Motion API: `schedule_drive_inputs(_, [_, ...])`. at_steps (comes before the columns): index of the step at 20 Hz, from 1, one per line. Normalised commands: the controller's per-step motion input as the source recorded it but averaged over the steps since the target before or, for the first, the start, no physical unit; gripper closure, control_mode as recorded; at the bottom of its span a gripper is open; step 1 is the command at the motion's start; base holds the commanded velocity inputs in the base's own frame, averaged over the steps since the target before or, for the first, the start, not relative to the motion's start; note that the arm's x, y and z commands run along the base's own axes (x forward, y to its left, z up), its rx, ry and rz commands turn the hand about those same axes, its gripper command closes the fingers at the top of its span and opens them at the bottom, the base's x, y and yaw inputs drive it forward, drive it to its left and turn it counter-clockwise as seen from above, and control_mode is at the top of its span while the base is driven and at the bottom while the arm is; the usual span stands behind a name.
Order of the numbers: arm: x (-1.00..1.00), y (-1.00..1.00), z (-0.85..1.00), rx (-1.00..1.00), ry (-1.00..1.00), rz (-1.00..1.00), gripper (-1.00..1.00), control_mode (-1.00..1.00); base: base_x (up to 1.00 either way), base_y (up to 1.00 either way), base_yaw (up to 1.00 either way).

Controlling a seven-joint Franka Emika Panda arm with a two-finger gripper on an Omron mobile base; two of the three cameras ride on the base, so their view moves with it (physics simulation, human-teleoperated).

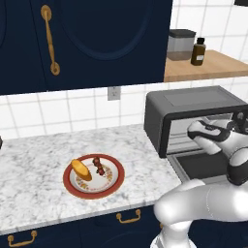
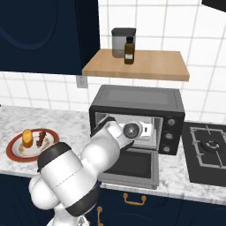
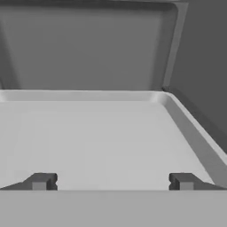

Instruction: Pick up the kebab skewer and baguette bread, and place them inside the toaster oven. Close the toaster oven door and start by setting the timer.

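You had the toaster oven [image 2: 137,119] standing on the marble counter [image 1: 38,160] as a big dark grey box, its front framed in black and a column of round knobs [image 2: 168,130] down its right side. The toaster oven door [image 2: 132,167] was dropped flat toward you, a dark glass panel in a grey frame lying level over the counter edge. Your arm reached into the open cavity, and in the hand view the gripper [image 3: 112,181] sat with its two dark fingertips [image 3: 41,181] spread wide and nothing between them, above a pale grey tray floor with grey walls behind and to the right. Off to the left, well apart from the oven, the red-rimmed patterned plate [image 1: 116,184] carried both foods: the baguette bread [image 1: 81,169], a small oblong golden-orange piece, lay beside the kebab skewer [image 1: 98,166], a short stick with dark red and brown chunks. On the wooden shelf [image 2: 145,66] above the oven stood a grey canister [image 2: 120,42] and a dark brown bottle [image 2: 129,50].
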Motion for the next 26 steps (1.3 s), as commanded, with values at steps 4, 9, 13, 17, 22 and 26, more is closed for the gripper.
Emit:
schedule_drive_inputs(4, [-0.72, 0.00, -0.48, 0.00, 0.24, 0.00, -1.00, -1.00, 0.00, 0.00, 0.00])
schedule_drive_inputs(9, [-0.63, 0.00, -0.43, 0.00, 0.22, 0.00, -1.00, -1.00, 0.00, 0.00, 0.00])
schedule_drive_inputs(13, [-0.62, 0.00, -0.50, 0.00, 0.19, 0.00, -1.00, -1.00, 0.00, 0.00, 0.00])
schedule_drive_inputs(17, [-0.55, 0.00, -0.41, 0.00, 0.17, 0.00, -1.00, -1.00, 0.00, 0.00, 0.00])
schedule_drive_inputs(22, [-0.51, 0.00, -0.37, 0.00, 0.15, 0.00, -1.00, -1.00, 0.00, 0.00, 0.00])
schedule_drive_inputs(26, [-0.35, 0.00, -0.25, 0.00, 0.15, 0.00, -1.00, -1.00, 0.00, 0.00, 0.00])
